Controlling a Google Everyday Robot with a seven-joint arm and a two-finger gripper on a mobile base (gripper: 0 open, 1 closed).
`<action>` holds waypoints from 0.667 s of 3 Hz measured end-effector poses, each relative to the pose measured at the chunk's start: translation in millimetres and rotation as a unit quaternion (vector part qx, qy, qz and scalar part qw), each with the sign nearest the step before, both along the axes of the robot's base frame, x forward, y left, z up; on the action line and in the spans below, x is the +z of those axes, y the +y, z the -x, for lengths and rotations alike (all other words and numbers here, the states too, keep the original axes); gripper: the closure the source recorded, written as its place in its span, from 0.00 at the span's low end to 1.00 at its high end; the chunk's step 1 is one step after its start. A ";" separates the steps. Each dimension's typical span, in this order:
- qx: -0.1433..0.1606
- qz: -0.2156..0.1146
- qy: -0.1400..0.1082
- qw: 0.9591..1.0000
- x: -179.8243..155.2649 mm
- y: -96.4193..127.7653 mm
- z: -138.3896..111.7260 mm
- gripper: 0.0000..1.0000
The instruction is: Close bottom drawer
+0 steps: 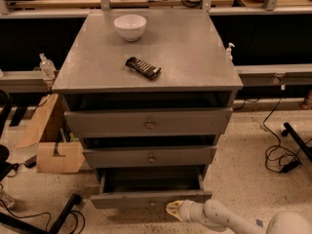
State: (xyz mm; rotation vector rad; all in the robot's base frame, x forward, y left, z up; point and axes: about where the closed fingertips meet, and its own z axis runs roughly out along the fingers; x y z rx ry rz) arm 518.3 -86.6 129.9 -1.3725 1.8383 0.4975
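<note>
The bottom drawer of the grey cabinet stands partly open, its thin front panel pulled out and its dark inside showing. My gripper, on a white arm coming in from the lower right, sits at the drawer's front panel, right of its middle and touching or very near it. The drawer's knob is hard to make out beside the gripper. The middle drawer and the top drawer above each show a round knob and stick out a little.
A white bowl and a dark snack bar lie on the cabinet top. A cardboard box stands on the floor at left. Cables lie on the floor at right. A black stand leg is at lower left.
</note>
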 end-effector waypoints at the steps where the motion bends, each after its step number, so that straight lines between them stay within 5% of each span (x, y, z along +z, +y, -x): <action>1: 0.006 -0.013 -0.022 1.000 5.2 13.8 -24.6 1.00; 2: 0.006 -0.014 -0.027 1.000 6.9 15.0 -28.6 1.00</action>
